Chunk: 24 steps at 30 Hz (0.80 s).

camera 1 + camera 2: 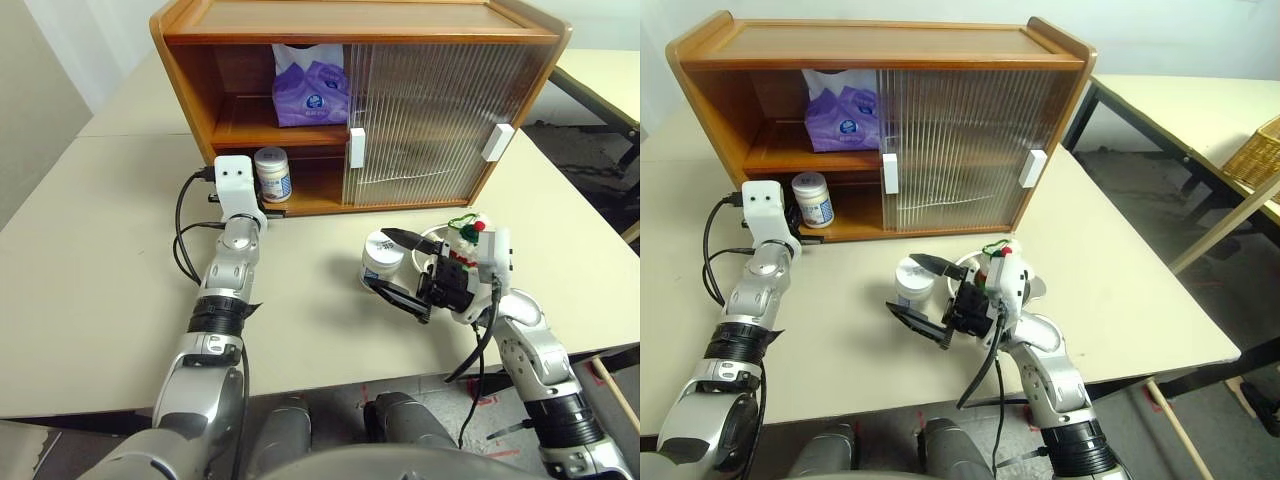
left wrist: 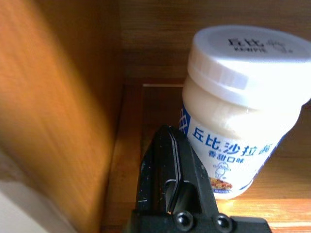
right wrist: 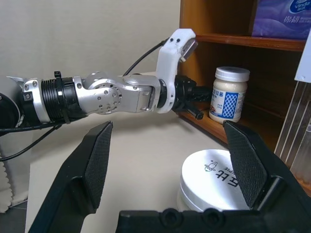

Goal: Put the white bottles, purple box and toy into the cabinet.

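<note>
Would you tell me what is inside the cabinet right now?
The cabinet holds the purple box on its shelf and one white bottle below; anything behind the ribbed doors is obscured.

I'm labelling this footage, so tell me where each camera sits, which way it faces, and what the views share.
Head stereo pair: looks forward and down over both arms at the table and cabinet.
Left wrist: looks along the shut left gripper into the cabinet's lower compartment, at the white bottle beside it.
Right wrist: looks between the open right gripper fingers, past the second white bottle, at the left arm.
Shared: the shelved bottle and cabinet appear in every view.
</note>
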### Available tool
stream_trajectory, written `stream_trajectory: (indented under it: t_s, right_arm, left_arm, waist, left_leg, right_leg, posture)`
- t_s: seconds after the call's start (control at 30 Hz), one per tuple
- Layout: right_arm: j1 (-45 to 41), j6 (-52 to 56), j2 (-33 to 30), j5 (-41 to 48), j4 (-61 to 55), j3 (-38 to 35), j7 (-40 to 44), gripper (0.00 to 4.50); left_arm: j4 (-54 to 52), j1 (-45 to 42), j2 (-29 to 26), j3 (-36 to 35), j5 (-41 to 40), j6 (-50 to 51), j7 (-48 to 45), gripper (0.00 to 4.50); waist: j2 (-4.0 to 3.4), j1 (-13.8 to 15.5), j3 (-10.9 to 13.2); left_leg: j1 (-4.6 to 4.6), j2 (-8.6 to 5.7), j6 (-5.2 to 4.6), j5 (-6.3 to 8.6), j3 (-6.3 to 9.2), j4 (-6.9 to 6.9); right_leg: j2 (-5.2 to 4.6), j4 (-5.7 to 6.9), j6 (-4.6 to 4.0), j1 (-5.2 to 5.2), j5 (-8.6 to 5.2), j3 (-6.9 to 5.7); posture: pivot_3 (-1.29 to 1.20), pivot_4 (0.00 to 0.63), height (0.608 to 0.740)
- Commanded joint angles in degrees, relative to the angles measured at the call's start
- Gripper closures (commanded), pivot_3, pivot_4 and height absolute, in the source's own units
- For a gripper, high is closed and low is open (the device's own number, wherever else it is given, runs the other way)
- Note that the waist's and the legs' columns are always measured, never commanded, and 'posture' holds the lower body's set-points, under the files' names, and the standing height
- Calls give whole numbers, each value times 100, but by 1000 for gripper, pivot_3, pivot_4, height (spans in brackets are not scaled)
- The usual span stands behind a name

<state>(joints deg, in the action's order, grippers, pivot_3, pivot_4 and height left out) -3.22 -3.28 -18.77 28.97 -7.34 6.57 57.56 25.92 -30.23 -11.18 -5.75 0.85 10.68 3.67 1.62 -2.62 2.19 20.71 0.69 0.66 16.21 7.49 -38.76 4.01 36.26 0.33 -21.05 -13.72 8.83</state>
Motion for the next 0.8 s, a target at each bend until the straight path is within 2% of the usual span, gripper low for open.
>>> stream_trajectory:
  t_s: [0.03, 0.8]
  right_arm:
    - [14, -51, -6, -55, 61, -56, -15, 0]
    - [113, -110, -24, -7, 46, -143, 16, 0]
  left_arm:
    - [155, -94, 51, 91, 53, -82, -72, 4470]
    - [1083, -647, 146, 337, 120, -450, -302, 4470]
  waist:
    - [0, -6, 0]
    - [0, -67, 0]
  left_leg:
    - [-1, 0, 0, 0, 0, -1]
    - [-49, -5, -18, -15, -1, -5]
  right_leg:
    - [0, 0, 0, 1, 0, -1]
    - [-1, 0, 44, 54, -10, -4]
  posture:
    - [-108, 29, 740]
    - [-129, 25, 740]
